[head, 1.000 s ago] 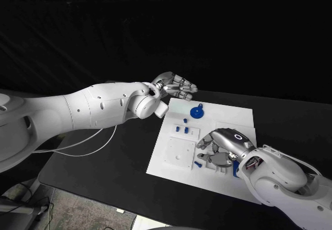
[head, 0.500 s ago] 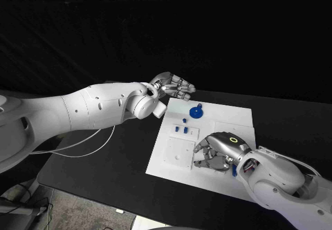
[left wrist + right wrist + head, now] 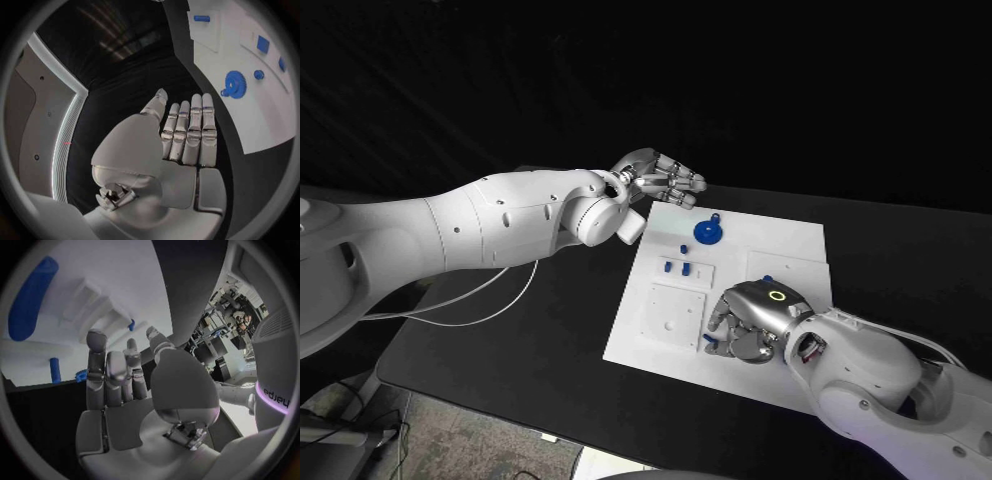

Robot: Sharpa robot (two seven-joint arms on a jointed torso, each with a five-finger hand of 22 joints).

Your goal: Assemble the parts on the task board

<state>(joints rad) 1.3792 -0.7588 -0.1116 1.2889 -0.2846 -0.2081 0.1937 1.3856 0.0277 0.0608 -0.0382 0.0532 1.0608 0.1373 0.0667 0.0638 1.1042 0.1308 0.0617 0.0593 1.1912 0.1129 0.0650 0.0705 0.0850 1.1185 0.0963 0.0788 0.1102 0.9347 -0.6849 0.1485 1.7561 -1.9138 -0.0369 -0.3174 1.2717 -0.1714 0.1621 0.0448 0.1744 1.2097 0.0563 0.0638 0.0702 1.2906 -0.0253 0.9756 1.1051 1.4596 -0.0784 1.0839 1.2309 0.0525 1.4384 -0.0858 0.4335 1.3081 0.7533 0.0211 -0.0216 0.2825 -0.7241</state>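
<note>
Right hand: the right hand [image 3: 128, 390] was raised with its fingers [image 3: 95, 365] curled, close together and holding nothing.
Board: the white board [image 3: 106, 285] lay beyond the fingertips.
Long piece: a long blue piece [image 3: 31, 297] lay well past the fingertips.
Small pieces: a short blue peg [image 3: 54, 370] sat just beside the outermost finger; another blue bit [image 3: 132, 325] showed just above the fingertips.

The right robot hand [image 3: 750, 322] hovers over the task board [image 3: 790, 240] near edge; the gear [image 3: 708, 233] sits far.

Right hand [image 3: 750, 322] covers parts beneath; can't tell if it holds any.
</note>
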